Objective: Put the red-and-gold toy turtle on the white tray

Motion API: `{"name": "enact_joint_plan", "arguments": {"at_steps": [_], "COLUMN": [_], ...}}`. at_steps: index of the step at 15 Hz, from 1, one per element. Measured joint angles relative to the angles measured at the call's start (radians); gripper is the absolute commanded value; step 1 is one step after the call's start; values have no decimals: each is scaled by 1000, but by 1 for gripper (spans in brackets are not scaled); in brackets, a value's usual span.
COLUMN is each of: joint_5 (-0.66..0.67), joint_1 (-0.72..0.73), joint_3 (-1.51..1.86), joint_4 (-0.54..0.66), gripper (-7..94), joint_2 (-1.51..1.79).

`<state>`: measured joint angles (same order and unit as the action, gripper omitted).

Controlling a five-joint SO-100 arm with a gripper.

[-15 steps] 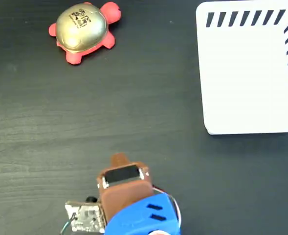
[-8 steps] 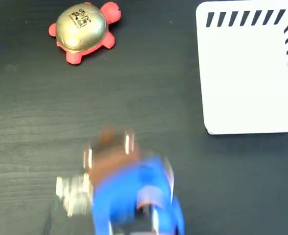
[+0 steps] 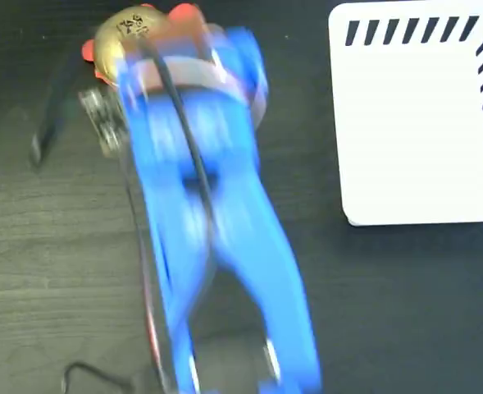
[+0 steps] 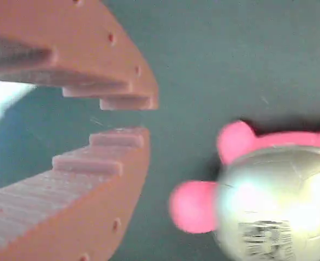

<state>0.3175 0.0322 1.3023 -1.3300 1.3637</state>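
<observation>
In the fixed view, the red-and-gold toy turtle (image 3: 130, 29) is lying at the far left of the dark wooden table (image 3: 44, 213), partly covered by the blurred blue arm (image 3: 200, 213), which is reaching from the near edge up to it. The brown gripper head is smeared by motion there.

In the wrist view, the gripper (image 4: 124, 117) is occupying the left half of the picture. Its two stepped brown fingers (image 4: 105, 163) are standing slightly parted, with only a narrow gap at the tips and nothing between them. The turtle (image 4: 268, 201) is lying to the right of the fingertips, apart from them, with its gold shell and printed mark facing up.

At the far right of the fixed view, the white tray (image 3: 413, 123) is resting flat, well apart from the turtle.
</observation>
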Motion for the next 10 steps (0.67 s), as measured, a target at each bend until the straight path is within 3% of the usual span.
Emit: {"name": "enact_joint_plan", "arguments": {"at_steps": [5,10], "joint_5": [-32,-67], "joint_1": [40,77], "joint_3": [-460,-644], "joint_4": [-97,-123], "gripper": [0,0], "joint_2": [-319,-482]}}
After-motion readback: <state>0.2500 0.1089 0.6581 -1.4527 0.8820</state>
